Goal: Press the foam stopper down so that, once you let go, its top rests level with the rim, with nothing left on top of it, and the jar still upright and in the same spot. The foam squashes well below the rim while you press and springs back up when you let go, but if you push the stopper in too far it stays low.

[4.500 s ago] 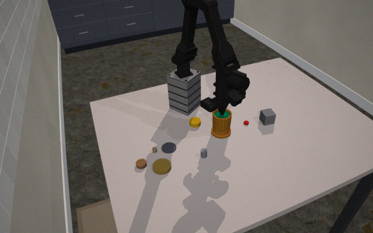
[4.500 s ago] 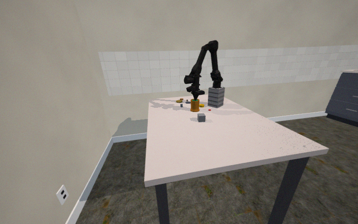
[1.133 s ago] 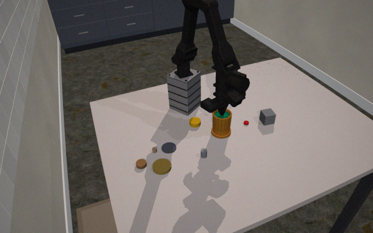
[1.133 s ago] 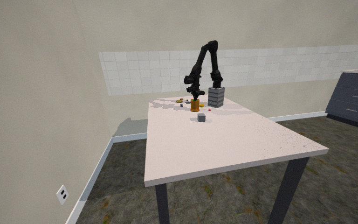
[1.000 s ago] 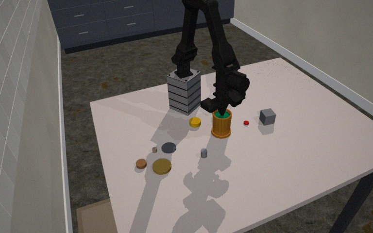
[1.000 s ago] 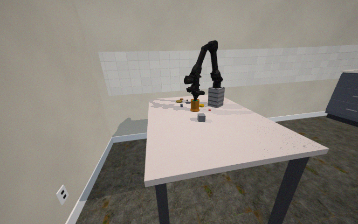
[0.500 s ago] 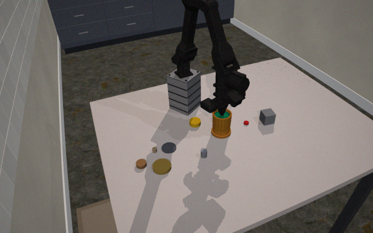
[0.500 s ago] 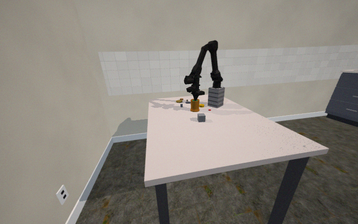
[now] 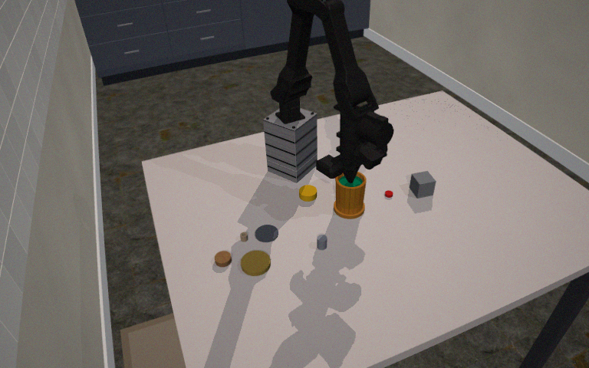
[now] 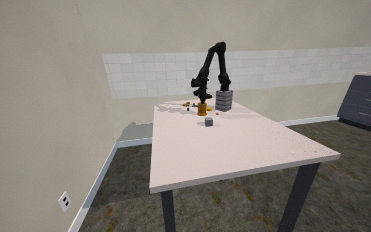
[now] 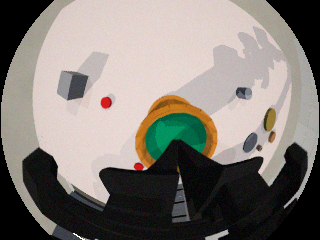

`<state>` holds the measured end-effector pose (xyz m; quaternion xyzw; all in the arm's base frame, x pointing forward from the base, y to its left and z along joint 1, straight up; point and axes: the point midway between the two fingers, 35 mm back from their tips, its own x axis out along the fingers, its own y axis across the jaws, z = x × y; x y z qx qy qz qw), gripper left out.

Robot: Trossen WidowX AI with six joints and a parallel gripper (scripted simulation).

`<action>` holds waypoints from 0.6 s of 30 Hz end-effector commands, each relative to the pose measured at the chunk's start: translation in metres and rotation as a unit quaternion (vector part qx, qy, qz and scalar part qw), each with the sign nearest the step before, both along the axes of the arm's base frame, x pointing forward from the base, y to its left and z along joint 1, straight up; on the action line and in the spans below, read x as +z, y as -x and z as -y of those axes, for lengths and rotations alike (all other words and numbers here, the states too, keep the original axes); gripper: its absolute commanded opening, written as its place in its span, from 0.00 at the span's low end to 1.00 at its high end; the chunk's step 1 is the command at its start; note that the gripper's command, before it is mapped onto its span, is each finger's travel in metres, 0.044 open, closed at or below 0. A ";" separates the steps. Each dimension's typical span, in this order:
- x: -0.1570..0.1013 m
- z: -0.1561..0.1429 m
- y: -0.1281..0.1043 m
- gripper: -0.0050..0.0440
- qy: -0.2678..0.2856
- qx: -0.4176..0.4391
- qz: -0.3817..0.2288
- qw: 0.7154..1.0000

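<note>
An orange ribbed jar (image 9: 349, 195) stands upright on the white table, also in the exterior view (image 10: 201, 109) and the wrist view (image 11: 176, 135). A green foam stopper (image 9: 350, 184) sits in its mouth, its top a little below the rim; in the wrist view the stopper (image 11: 175, 138) fills the opening. My gripper (image 9: 350, 175) is shut, points straight down, and its fingertips rest on the middle of the stopper; it also shows in the wrist view (image 11: 175, 148). Nothing else lies on the stopper.
A grey block stack (image 9: 290, 146) carries the arm's base behind the jar. Near the jar lie a yellow disc (image 9: 307, 192), a small red disc (image 9: 388, 193) and a grey cube (image 9: 422, 184). Further left front are a grey cylinder (image 9: 321, 241), a dark disc (image 9: 266, 232), an olive disc (image 9: 255, 262) and a brown disc (image 9: 222, 258).
</note>
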<state>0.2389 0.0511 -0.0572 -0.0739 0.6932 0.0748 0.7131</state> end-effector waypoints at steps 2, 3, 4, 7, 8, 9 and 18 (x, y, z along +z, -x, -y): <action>-0.001 0.001 0.002 0.10 0.002 -0.001 -0.002 1.000; -0.002 0.001 0.002 0.10 0.002 -0.001 -0.002 1.000; -0.002 0.001 0.002 0.10 0.002 -0.001 -0.002 1.000; -0.002 0.001 0.003 0.10 0.003 -0.001 -0.002 1.000; -0.002 0.001 0.003 0.10 0.003 -0.001 -0.003 1.000; -0.003 0.001 0.003 0.10 0.003 -0.001 -0.003 1.000; -0.004 0.002 0.004 0.10 0.003 -0.001 -0.003 1.000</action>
